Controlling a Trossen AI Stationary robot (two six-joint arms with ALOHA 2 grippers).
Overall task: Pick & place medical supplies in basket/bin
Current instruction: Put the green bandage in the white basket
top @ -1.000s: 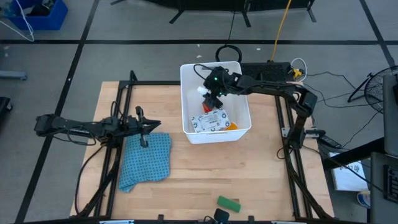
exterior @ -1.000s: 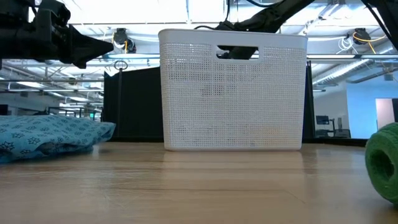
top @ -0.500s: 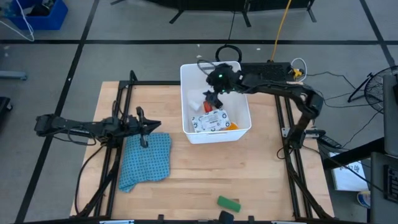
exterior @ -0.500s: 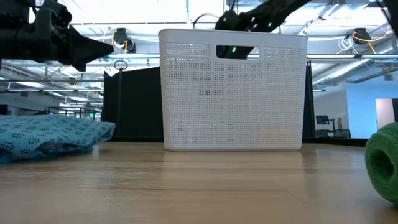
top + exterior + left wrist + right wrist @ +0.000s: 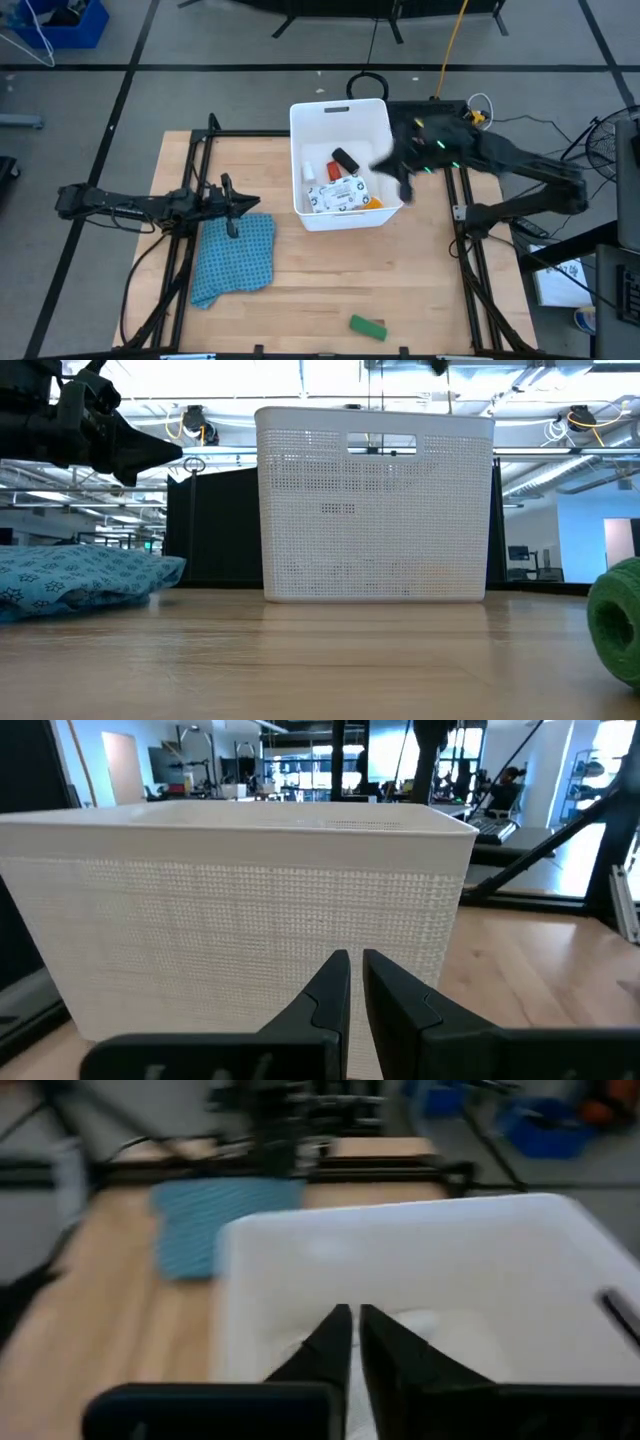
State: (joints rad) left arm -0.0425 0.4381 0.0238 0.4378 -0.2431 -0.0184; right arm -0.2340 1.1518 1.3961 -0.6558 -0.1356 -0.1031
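Observation:
The white basket point(image 5: 340, 120) stands at the table's far middle. In it lie a white printed packet point(image 5: 338, 194), a black block point(image 5: 345, 159), a small white cylinder point(image 5: 309, 174) and an orange piece point(image 5: 374, 201). A green block point(image 5: 367, 326) lies on the table near the front edge. My right gripper point(image 5: 393, 168), blurred, hangs high over the basket's right rim; its wrist view shows it shut and empty point(image 5: 352, 1325). My left gripper point(image 5: 247, 201) waits shut, level, left of the basket point(image 5: 240, 900).
A blue patterned cloth point(image 5: 235, 257) lies crumpled on the table's left half, just under my left gripper. Bare wood stretches between the basket and the green block. Black frame rails run along both table sides.
My right gripper has risen out of the basket and swung toward the table's right edge, fast enough to blur. The black block now lies in the basket where the gripper stood before.

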